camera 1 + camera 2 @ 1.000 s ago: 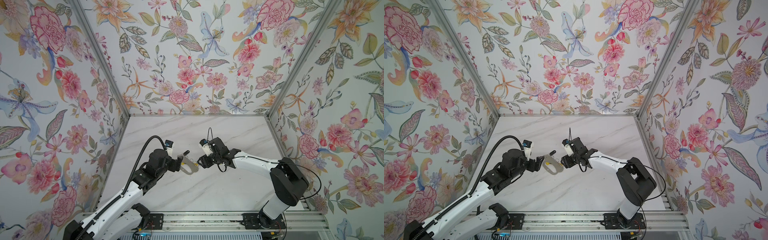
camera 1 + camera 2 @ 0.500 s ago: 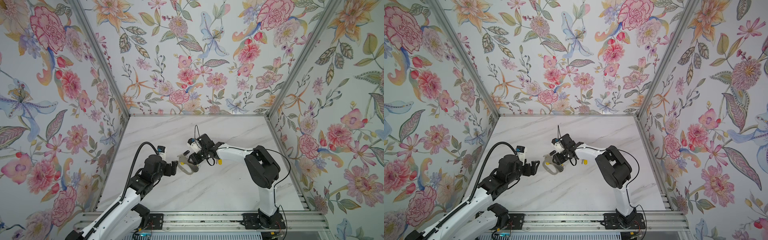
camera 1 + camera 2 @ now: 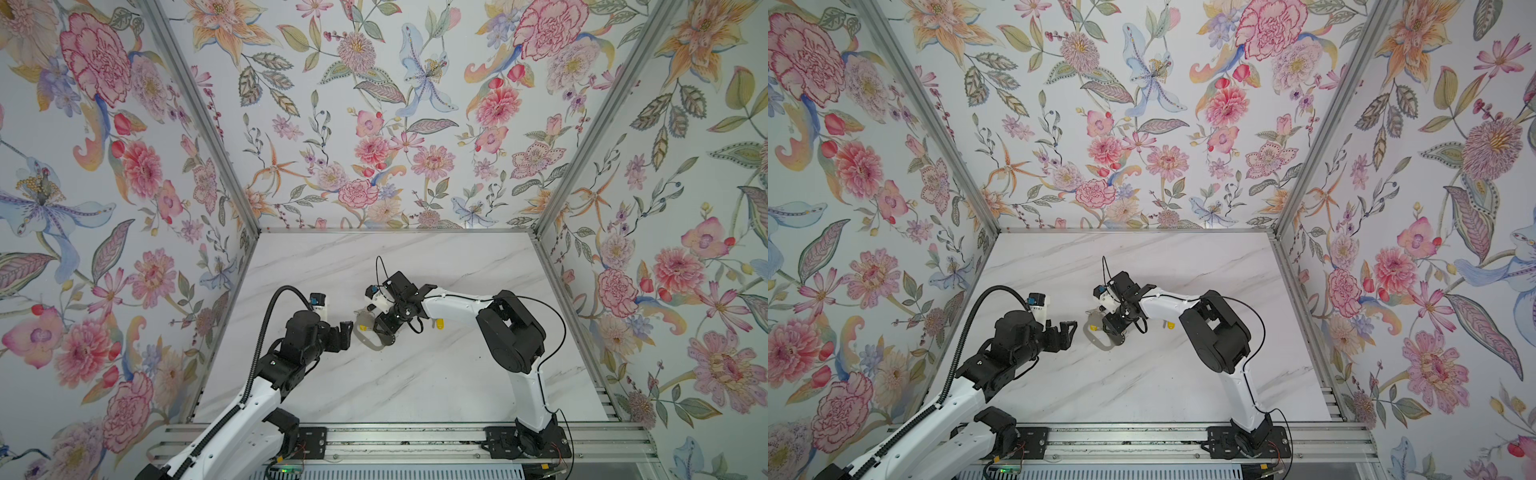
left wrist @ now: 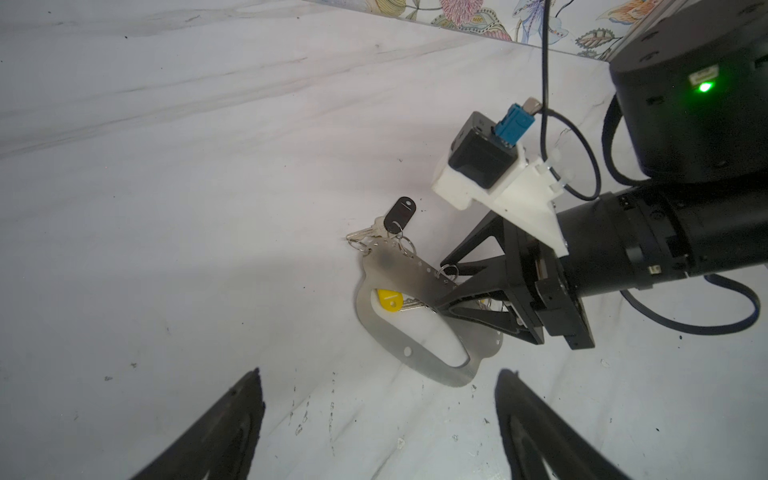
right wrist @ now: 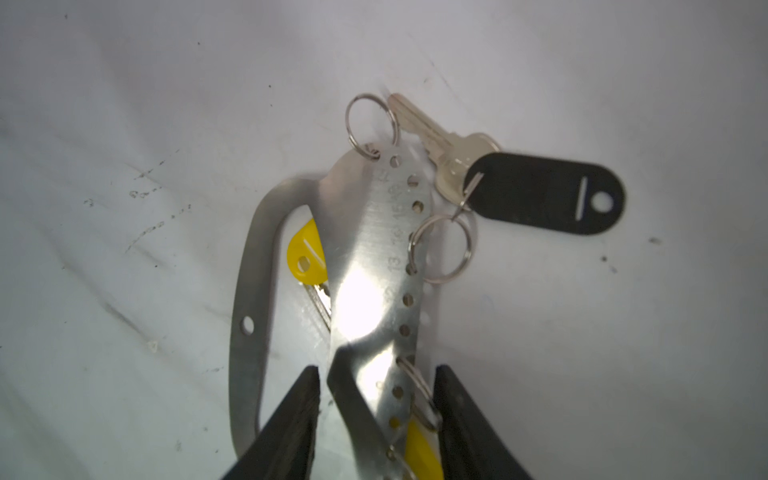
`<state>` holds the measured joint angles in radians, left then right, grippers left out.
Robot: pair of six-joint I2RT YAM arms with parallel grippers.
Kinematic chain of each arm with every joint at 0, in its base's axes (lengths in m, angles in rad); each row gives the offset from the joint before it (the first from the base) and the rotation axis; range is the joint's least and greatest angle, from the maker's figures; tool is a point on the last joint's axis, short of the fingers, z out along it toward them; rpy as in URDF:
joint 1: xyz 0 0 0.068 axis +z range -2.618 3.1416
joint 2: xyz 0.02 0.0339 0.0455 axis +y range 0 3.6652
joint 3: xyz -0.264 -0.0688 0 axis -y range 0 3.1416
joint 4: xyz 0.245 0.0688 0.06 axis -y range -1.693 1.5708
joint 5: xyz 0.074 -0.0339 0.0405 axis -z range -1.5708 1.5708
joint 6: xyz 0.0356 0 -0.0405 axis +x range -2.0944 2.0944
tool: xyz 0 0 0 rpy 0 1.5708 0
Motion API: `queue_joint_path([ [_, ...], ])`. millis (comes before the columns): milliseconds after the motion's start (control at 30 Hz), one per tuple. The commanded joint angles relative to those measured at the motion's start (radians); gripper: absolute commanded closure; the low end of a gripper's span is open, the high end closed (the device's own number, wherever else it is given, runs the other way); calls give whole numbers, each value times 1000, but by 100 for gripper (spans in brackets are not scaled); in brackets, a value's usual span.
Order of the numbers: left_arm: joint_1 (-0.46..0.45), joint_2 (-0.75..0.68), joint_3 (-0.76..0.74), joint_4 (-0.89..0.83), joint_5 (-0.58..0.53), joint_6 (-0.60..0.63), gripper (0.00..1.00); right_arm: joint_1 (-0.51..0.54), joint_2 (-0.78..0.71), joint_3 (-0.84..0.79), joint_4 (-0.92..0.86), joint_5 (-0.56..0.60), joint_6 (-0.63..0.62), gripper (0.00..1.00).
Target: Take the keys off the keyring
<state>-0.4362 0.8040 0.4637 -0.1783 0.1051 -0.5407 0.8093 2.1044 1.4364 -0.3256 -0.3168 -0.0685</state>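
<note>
Stamped numerals (image 5: 394,262) 13 and 15 on keyring (image 5: 361,245)

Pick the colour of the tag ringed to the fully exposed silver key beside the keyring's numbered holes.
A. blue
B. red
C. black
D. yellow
C: the right wrist view shows a black tag ringed to the silver key, just off the keyring.
</note>
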Motion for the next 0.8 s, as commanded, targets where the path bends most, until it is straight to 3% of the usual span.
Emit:
queue_joint_path([
  [0, 13, 5, -41, 36, 31, -40, 12, 21, 2, -7, -72, 59, -23, 56],
  [267, 14, 53, -115, 120, 74, -129, 13, 23, -72, -72, -8, -47, 75, 58],
  [600, 10, 287, -124, 285, 156, -213, 22, -6, -130, -161, 134, -189, 217, 50],
  [767, 11, 418, -70, 300, 196, -205, 28, -29, -137, -197, 171, -184, 263, 46],
])
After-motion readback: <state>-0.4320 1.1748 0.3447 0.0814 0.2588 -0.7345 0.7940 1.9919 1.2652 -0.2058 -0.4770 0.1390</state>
